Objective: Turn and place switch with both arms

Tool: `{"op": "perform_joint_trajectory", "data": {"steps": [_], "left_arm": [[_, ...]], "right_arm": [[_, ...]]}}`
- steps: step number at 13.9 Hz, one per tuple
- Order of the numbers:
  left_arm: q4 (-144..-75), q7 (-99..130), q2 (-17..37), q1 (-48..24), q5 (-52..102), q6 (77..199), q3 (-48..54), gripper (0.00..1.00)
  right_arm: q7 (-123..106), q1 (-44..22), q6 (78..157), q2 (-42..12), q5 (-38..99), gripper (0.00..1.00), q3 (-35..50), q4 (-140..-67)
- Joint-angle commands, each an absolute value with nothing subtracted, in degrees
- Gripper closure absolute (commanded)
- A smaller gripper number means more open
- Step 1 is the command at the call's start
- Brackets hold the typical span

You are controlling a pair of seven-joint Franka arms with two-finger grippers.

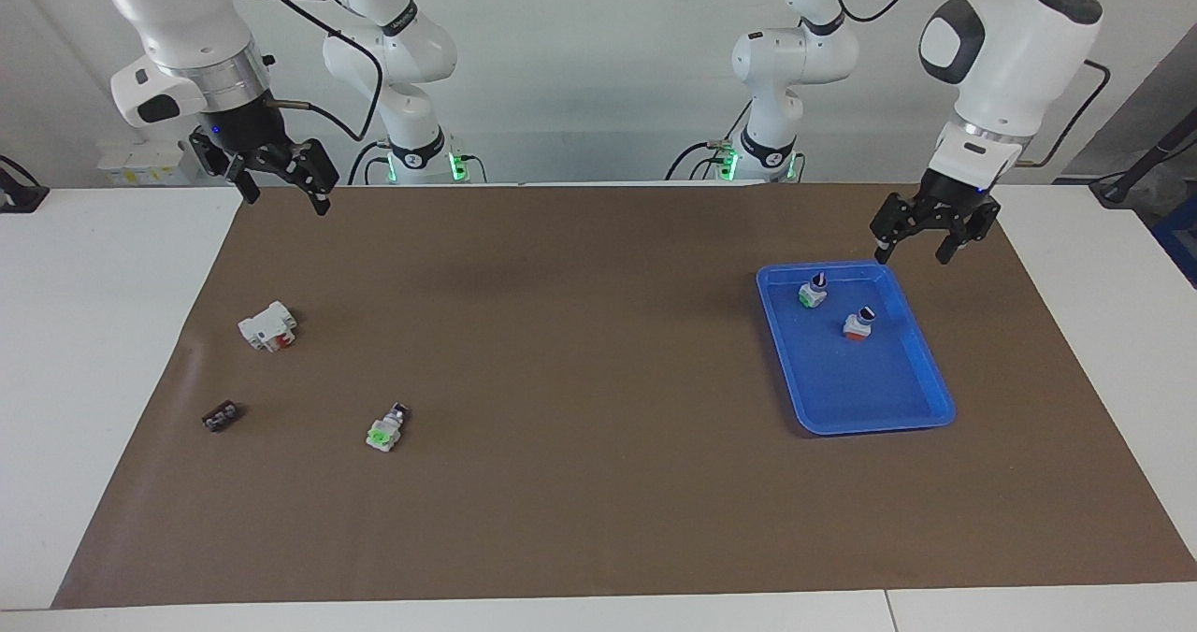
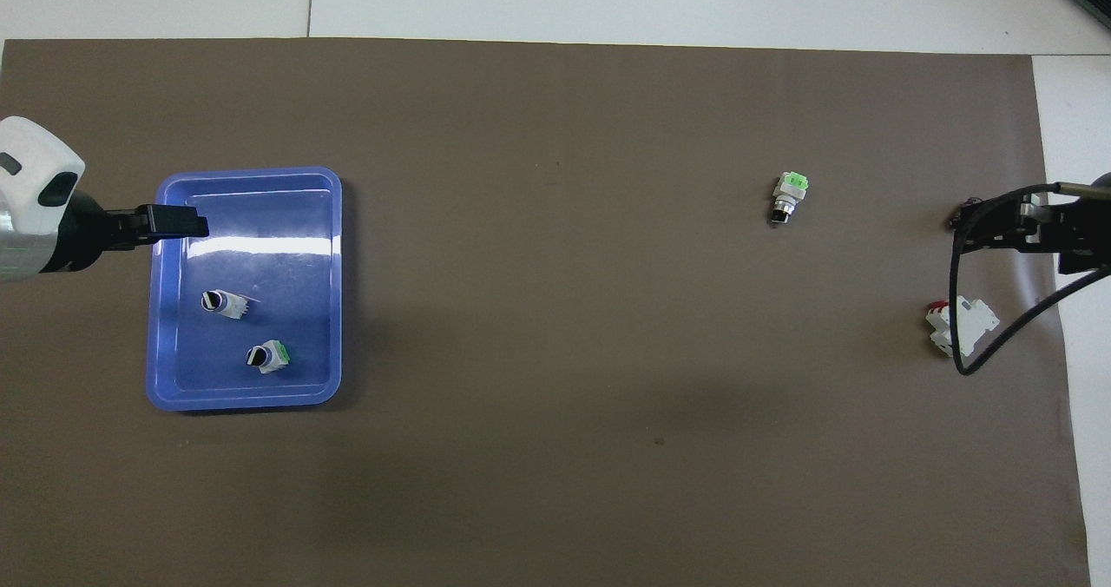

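Switches number three on the brown mat (image 1: pixel 598 482). Two stand inside the blue tray (image 1: pixel 921 417) at the right of the facing view: the red-based switch (image 1: pixel 858 323), black knob up with a white line, sits in the tray's upper half, and the green-based switch (image 1: pixel 813 291) is just beside it, closer to the tray's top edge. A third switch (image 1: pixel 386 428), green face showing, lies on its side in the lower left of that view, well apart from the tray.

Left gripper (image 1: pixel 923 243) hangs over the tray's upper right corner, fingers spread apart, holding nothing and clear of both switches. Right gripper (image 1: pixel 281 189) hangs in the upper left of the facing view above the mat's top edge, fingers also apart and empty.

A white block with a red part (image 1: pixel 267 326) rests at middle left, and a small flat black piece (image 1: pixel 221 416) lies below it.

No brand, label or writing can be read on anything.
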State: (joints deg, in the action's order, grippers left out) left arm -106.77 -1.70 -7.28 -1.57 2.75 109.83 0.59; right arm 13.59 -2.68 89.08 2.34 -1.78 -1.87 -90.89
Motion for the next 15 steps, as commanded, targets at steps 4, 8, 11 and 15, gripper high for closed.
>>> {"op": "perform_joint_trajectory", "data": {"steps": [4,8,11,15], "left_arm": [[-85.37,-3.42,1.48,-1.32,-0.87,93.98,3.34,0.00],[-79.19,-4.92,4.04,-2.46,-1.05,87.37,3.25,0.00],[-80.77,-4.66,2.03,-2.99,-0.97,84.21,2.73,0.00],[-84.29,-4.14,-0.26,-4.13,-0.79,83.76,1.76,0.00]], "right_arm": [[12.48,-2.90,89.21,3.16,-1.58,0.00,-2.20,-91.58],[12.39,-2.90,89.03,3.34,-1.05,0.00,-2.20,-91.93],[10.47,-3.34,88.95,2.73,-2.28,0.00,-2.20,-91.15],[8.27,-3.08,88.94,2.90,-2.90,0.00,-2.20,-91.49]]}}
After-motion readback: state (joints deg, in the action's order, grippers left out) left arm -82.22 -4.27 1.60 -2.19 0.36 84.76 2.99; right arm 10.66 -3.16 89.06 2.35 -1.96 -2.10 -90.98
